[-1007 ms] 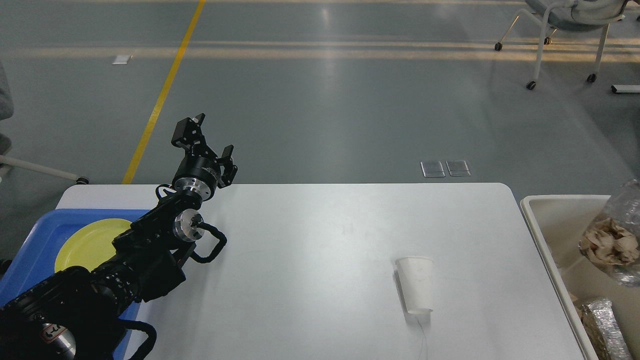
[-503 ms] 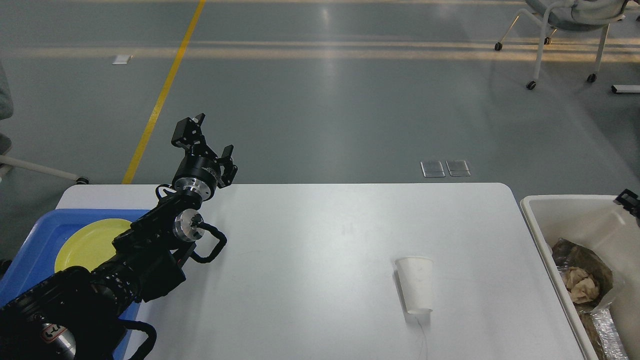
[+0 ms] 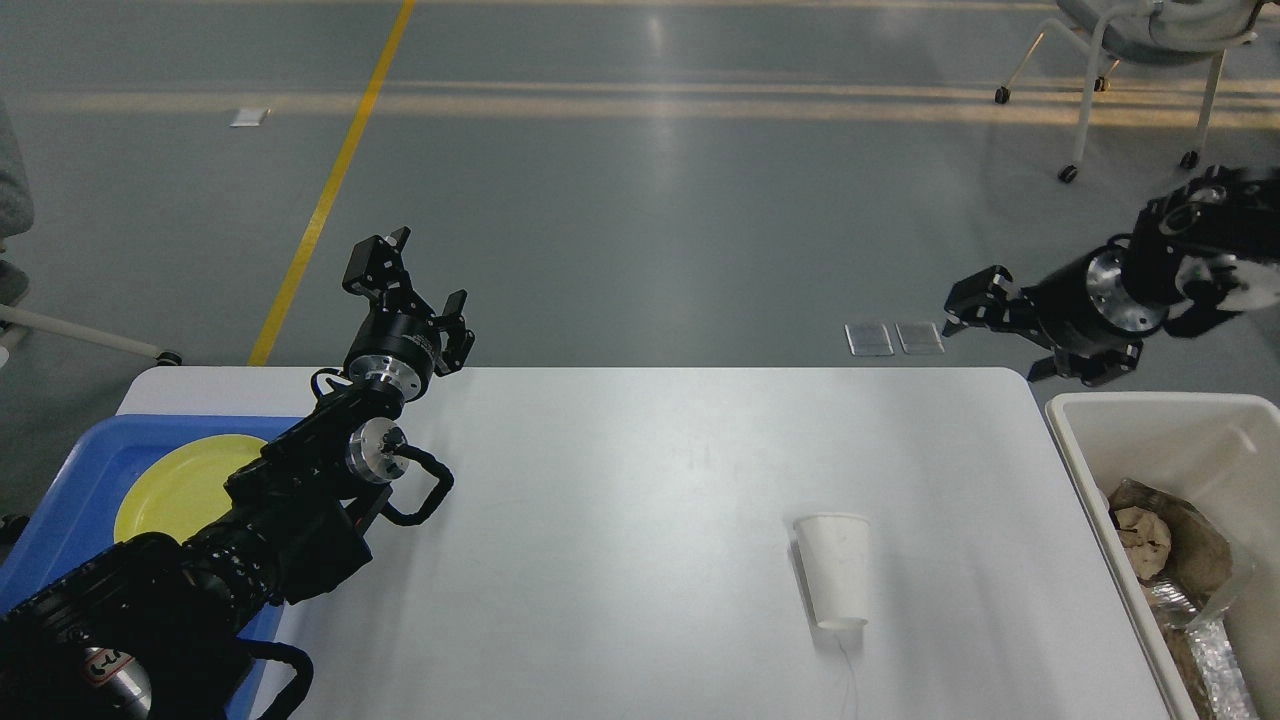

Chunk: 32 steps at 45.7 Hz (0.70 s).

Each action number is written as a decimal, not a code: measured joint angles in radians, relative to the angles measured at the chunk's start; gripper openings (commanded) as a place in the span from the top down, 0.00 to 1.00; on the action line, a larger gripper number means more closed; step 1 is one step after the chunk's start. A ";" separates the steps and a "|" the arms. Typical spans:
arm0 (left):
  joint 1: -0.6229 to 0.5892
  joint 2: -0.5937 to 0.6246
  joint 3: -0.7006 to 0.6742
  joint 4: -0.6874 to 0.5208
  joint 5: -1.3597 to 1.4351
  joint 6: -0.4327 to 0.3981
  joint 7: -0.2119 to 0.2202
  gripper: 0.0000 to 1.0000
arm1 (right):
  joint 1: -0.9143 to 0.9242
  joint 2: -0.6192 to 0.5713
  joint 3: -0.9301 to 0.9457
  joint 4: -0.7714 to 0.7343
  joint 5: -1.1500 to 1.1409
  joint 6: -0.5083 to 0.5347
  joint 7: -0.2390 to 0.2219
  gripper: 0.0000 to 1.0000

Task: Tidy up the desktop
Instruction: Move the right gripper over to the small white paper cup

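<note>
White desktop (image 3: 620,520) fills the near view, one paper cup (image 3: 835,570) lying on its side on the right half.

At the near left a blue tray (image 3: 75,470) holds a yellow plate (image 3: 170,485); at the near right a cream bin (image 3: 1150,430) holds crumpled wrappers (image 3: 1165,545). Farther back, the left gripper (image 3: 410,285) hangs above the desktop's far edge — fingers spread, empty. The right gripper (image 3: 985,330) hovers beyond the far right corner — fingers apart, holding nothing.
</note>
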 measured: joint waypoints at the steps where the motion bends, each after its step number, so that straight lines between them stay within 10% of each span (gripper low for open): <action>1: 0.000 0.000 0.000 0.000 0.000 0.000 0.000 0.00 | 0.024 0.001 0.001 0.024 0.000 0.010 0.000 0.00; 32: 0.000 0.000 0.000 0.000 0.000 0.000 0.000 0.00 | 0.485 0.000 0.162 0.373 0.013 0.396 0.013 0.00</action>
